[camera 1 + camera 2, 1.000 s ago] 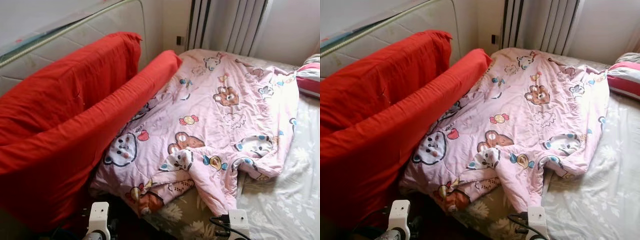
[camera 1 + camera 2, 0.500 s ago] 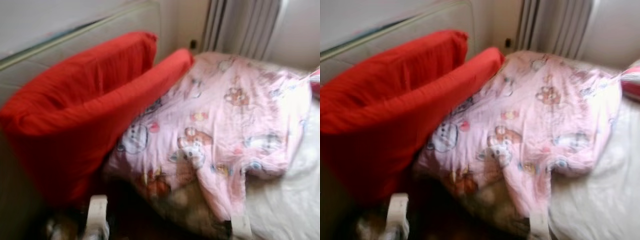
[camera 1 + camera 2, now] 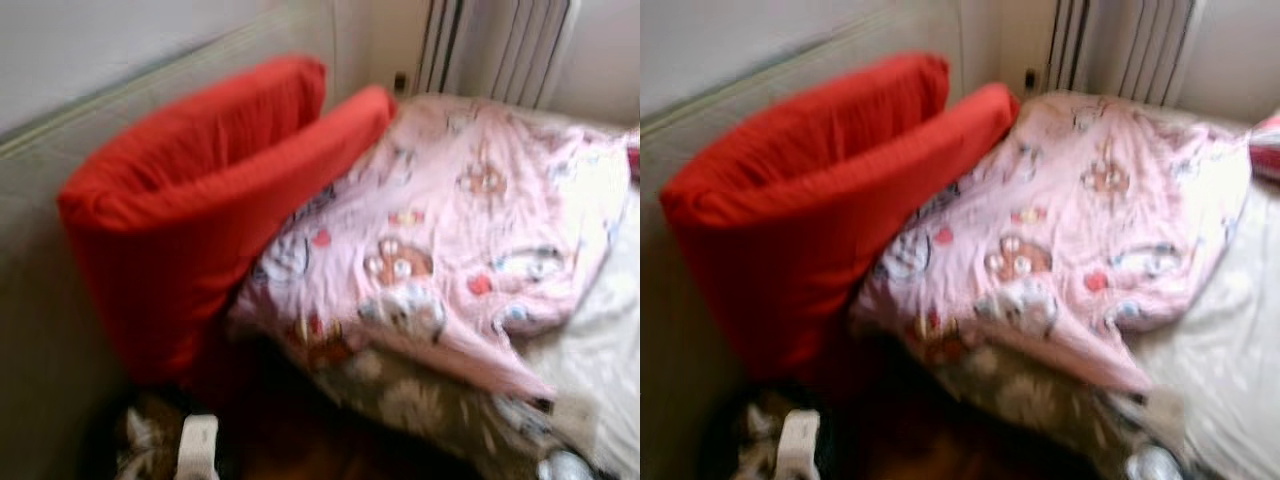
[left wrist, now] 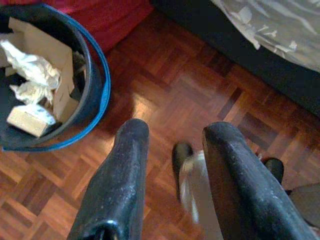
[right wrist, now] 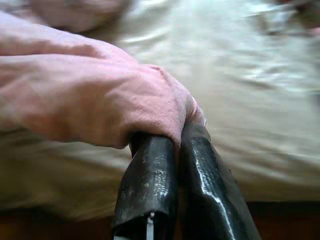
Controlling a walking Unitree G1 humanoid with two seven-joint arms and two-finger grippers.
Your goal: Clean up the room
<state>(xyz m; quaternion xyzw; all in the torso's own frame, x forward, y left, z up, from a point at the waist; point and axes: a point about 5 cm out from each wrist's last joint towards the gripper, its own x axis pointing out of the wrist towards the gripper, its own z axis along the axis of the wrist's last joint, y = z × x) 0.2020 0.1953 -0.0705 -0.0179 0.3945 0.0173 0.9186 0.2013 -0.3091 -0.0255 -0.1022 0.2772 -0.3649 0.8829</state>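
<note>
The blanket (image 3: 470,240) corner has moved to the right — the right end effector (image 5: 172,150) pinches it; blanket stretches ahead, probably. Left end effector (image 4: 172,150) hangs wide.

A bed (image 3: 600,360) with a pale floral sheet fills the right of the blurred scene. Its padded beige headboard (image 3: 60,200) runs along the left, with a pale wall (image 3: 100,50) above it. At the far end hang grey-white pleated curtains (image 3: 500,50), and a small dark wall socket (image 3: 400,80) sits beside them. Below, the floor is glossy reddish-brown parquet (image 4: 165,85), catching daylight.
</note>
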